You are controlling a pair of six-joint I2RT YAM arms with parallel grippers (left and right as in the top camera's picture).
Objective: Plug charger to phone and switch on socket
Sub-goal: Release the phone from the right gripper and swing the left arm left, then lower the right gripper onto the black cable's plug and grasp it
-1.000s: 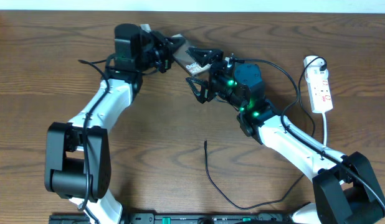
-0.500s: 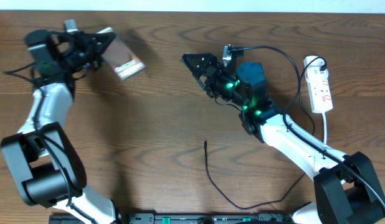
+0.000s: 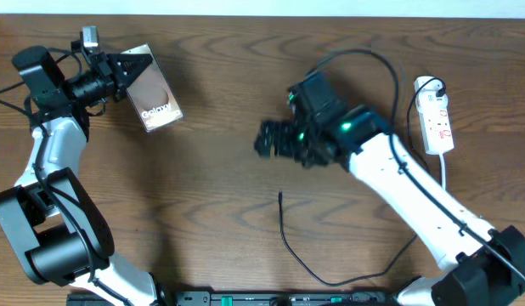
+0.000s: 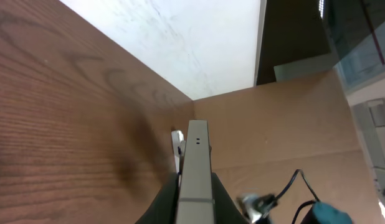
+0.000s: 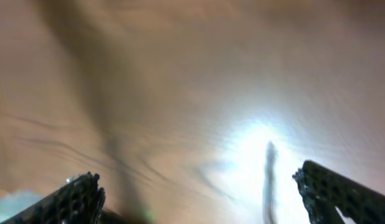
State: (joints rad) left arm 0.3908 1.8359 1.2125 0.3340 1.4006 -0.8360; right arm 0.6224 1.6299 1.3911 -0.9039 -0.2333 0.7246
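The left arm (image 3: 43, 149) stretches up the far-left side of the worktop (image 3: 211, 212), wrist turned inward toward the middle; the left hand (image 3: 131, 70) is clamped tight on one end of the phone (image 3: 154, 102); the right arm (image 3: 415, 191) reaches diagonally from the near right toward the centre; the right hand (image 3: 269, 140) shows blurred, aimed down at the worktop, its fingers (image 5: 77, 198) spread wide with nothing between them.

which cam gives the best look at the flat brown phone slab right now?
Overhead: the flat brown rectangular phone shows its lettered face, one end pinched in the left gripper. Left wrist sees only its thin edge, end-on. Right wrist misses it: only blurred wooden table.
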